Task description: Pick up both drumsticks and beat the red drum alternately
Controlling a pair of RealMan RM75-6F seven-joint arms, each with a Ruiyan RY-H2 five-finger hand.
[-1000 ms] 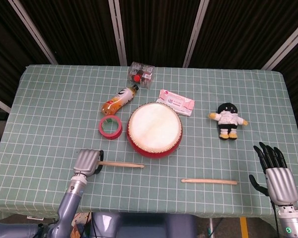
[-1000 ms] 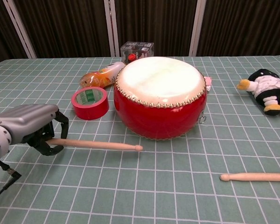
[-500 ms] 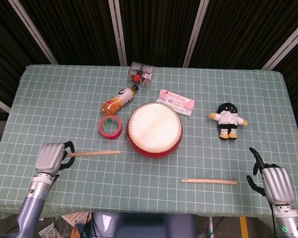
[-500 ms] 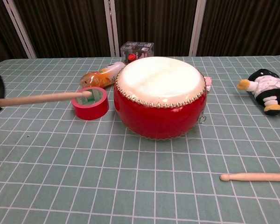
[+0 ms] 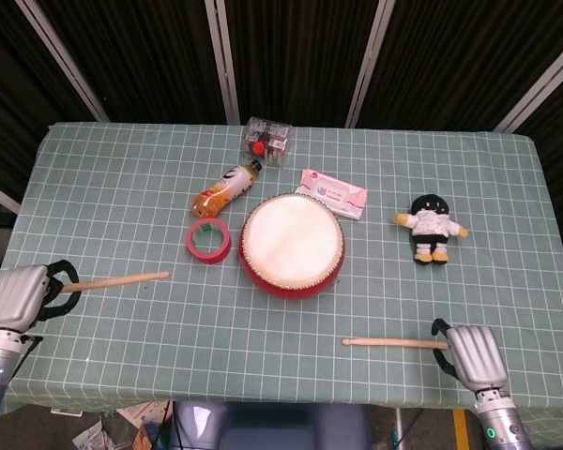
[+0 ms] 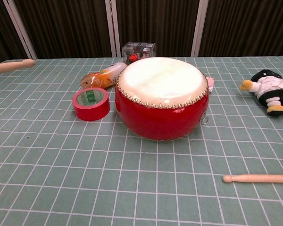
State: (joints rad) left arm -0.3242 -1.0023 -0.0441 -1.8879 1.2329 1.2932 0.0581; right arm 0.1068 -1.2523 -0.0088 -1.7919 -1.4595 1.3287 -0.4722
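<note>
The red drum (image 6: 161, 96) had a shiny red side w/ a row of small metal studs near the top. Its skin looked pale, smooth & matt. Both drumsticks, left one (image 5: 117, 280) & right one (image 5: 394, 344), were light bare wood, smooth. The table cloth (image 6: 85, 165) was soft green fabric w/ white lines, matt. The tape roll (image 6: 90, 103) looked shiny red plastic. The bottle (image 5: 225, 188) was clear shiny plastic. The doll (image 6: 271, 90) was fuzzy cloth. The left hand (image 5: 19, 296) & right hand (image 5: 474, 356) had smooth grey metal-looking backs w/ black parts.
</note>
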